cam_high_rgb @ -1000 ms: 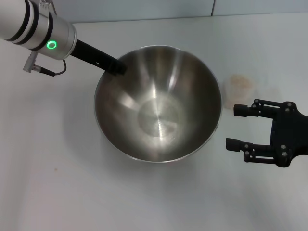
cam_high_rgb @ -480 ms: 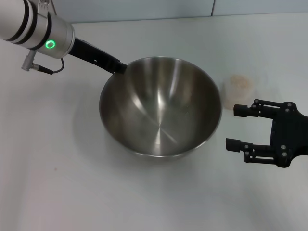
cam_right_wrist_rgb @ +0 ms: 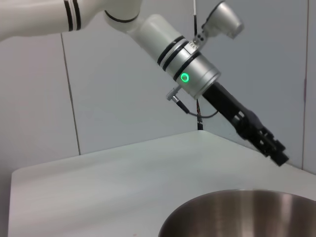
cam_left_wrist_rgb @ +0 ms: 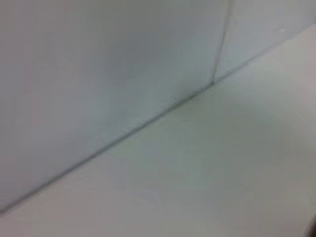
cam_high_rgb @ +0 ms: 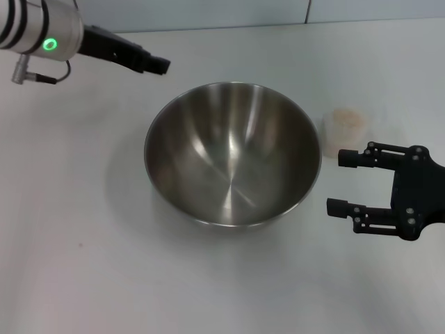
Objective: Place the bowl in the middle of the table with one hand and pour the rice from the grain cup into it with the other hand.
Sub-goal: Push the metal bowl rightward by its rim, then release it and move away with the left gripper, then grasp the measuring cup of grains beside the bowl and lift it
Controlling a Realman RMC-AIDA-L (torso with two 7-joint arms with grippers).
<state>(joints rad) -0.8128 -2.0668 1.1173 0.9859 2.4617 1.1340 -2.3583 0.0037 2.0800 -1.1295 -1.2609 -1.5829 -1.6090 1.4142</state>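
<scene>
The steel bowl [cam_high_rgb: 198, 156] stands upright and empty near the middle of the white table [cam_high_rgb: 76, 271]. Its rim also shows in the right wrist view [cam_right_wrist_rgb: 237, 196]. My left gripper [cam_high_rgb: 157, 66] hovers clear of the bowl, off its far left rim, and also shows in the right wrist view [cam_right_wrist_rgb: 273, 149]. The small translucent grain cup [cam_high_rgb: 346, 125] stands just right of the bowl, with pale rice [cam_high_rgb: 346, 117] inside. My right gripper [cam_high_rgb: 341, 183] is open and empty, close to the bowl's right side and just in front of the cup.
A grey wall [cam_high_rgb: 208, 12] runs along the table's far edge. The left wrist view shows only the bare tabletop [cam_left_wrist_rgb: 222, 187] meeting that wall. Bare table lies in front of and to the left of the bowl.
The bowl went from tilted and held at its far left rim to resting flat. My left gripper let go and drew back up and left. The right arm has not moved.
</scene>
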